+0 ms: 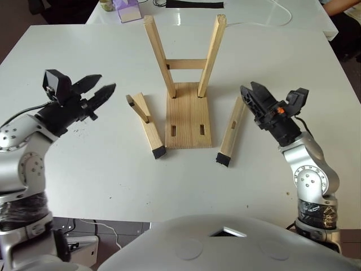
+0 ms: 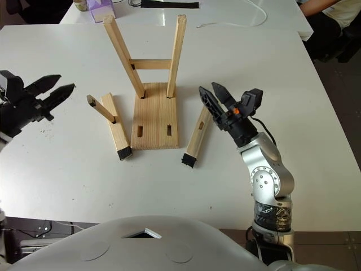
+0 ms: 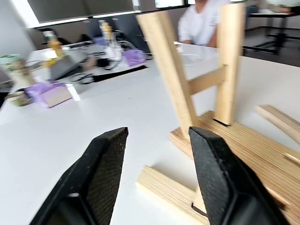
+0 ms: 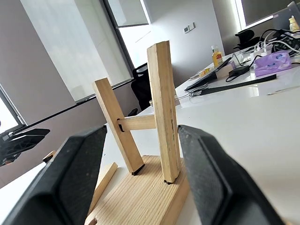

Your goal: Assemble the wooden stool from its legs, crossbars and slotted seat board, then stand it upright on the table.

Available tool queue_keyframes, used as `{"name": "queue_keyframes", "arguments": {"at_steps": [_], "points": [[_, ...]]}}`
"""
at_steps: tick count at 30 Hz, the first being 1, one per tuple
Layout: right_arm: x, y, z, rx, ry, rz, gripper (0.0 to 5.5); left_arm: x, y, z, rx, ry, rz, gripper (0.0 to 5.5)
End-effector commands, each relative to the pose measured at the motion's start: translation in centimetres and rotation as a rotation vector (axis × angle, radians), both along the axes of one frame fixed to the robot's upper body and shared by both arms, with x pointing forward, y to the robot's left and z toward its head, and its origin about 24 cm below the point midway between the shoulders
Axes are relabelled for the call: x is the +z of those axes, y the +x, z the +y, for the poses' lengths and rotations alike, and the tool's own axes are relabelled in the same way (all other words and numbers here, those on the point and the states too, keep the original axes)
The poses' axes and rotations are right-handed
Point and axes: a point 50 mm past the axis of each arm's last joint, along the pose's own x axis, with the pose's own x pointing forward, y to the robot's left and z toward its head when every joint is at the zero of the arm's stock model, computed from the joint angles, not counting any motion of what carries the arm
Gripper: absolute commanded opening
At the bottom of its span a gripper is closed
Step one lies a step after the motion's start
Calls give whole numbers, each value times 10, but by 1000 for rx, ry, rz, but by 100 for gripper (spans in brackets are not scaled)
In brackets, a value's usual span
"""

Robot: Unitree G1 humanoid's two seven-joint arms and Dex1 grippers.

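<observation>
The slotted seat board lies flat mid-table. Two legs joined by a crossbar stand upright in its far slots; the two near slots are bare. Left of the board lies a loose leg with a short crossbar sticking out of it. Another loose leg lies right of the board. My left gripper hovers open left of the pieces, holding nothing. My right gripper hovers open just right of the right-hand loose leg, also holding nothing. Its fingers frame the standing legs.
The white table has free room on both sides of the parts. A second table behind it carries a purple box, a black strip and a white cable.
</observation>
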Motion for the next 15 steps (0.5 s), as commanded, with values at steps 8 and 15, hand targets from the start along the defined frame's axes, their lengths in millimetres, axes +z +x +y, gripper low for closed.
{"name": "queue_keyframes", "arguments": {"at_steps": [8, 15], "points": [[14, 22, 7, -41, 38, 100, 279, 15, 29, -94, 375, -258, -161, 242], [8, 29, 9, -10, 22, 135, 279, 14, 17, -80, 522, -246, -166, 242]]}}
